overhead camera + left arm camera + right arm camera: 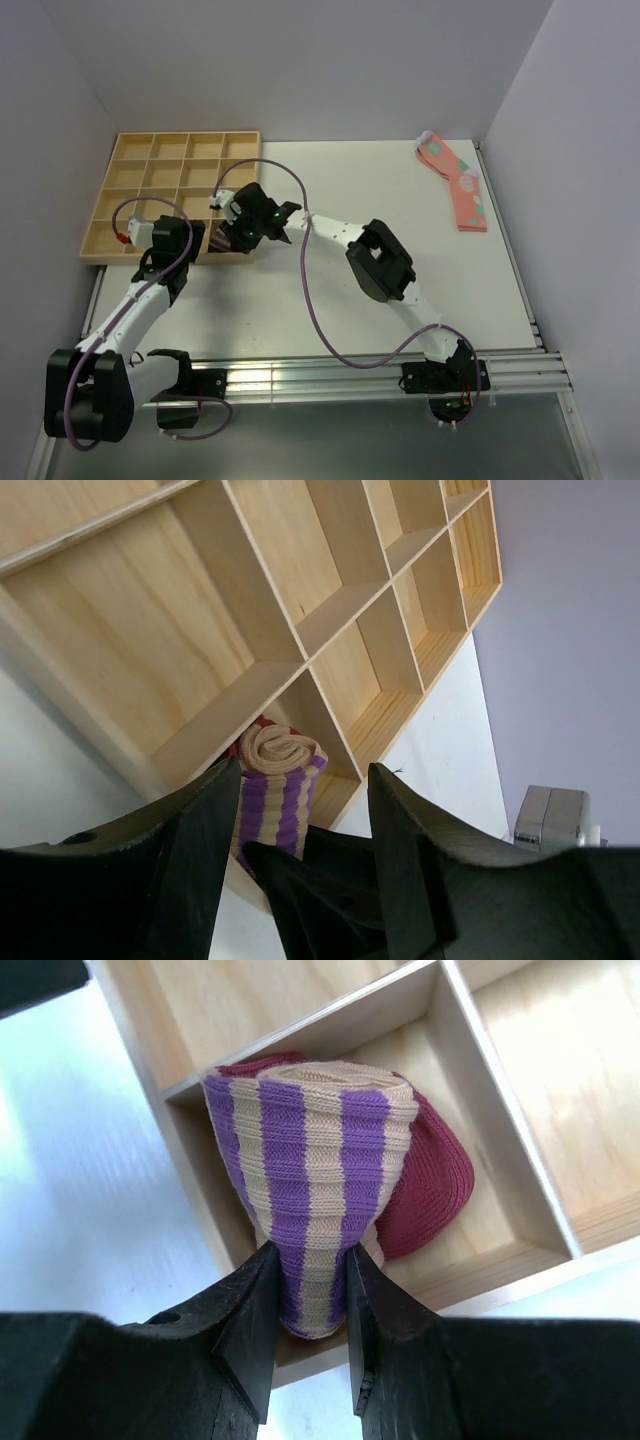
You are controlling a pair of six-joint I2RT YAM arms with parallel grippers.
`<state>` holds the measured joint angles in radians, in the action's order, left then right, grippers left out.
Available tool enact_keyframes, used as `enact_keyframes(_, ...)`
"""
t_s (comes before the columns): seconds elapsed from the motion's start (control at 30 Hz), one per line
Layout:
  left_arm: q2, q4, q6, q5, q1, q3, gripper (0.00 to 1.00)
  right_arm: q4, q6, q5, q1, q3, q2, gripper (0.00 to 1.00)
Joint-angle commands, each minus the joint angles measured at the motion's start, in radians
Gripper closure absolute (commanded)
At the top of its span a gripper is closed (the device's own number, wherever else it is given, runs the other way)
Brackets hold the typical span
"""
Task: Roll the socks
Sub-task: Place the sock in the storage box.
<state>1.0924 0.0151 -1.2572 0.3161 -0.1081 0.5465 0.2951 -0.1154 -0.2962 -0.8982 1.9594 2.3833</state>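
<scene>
From where I stand, the rolled-up tan knit sock (320,1170), with its purple-striped cuff and dark red toe, sits in the near right corner compartment of the pale wooden divided tray (165,177). The right gripper (307,1257) is clamped on the striped end of the roll, its two black fingers pinching the knit. The left gripper (305,775) hangs just beside the tray's near edge with its jaws apart, grasping nothing.

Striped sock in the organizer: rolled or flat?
Rolled. In the left wrist view the sock shows a spiral end; it sits in a wooden tray compartment, pinched between the right fingers.
</scene>
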Motion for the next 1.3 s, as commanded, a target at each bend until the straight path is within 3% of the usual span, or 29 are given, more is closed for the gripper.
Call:
enact_keyframes(0.0, -0.060, -0.060, -0.041, 0.031, 0.004, -0.042, 0.41, 0.182, -0.047, 0.000, -0.030, 0.029, 0.042, 0.78)
enact_keyframes(0.77, -0.207, -0.133, -0.025, -0.009, 0.004, -0.105, 0.44, 0.501, -0.240, -0.029, -0.044, 0.354, 0.232, 0.68)
enact_keyframes(1.27, -0.272, -0.138, -0.022, -0.026, 0.004, -0.137, 0.44, 0.602, -0.328, 0.051, -0.059, 0.397, 0.243, 0.68)
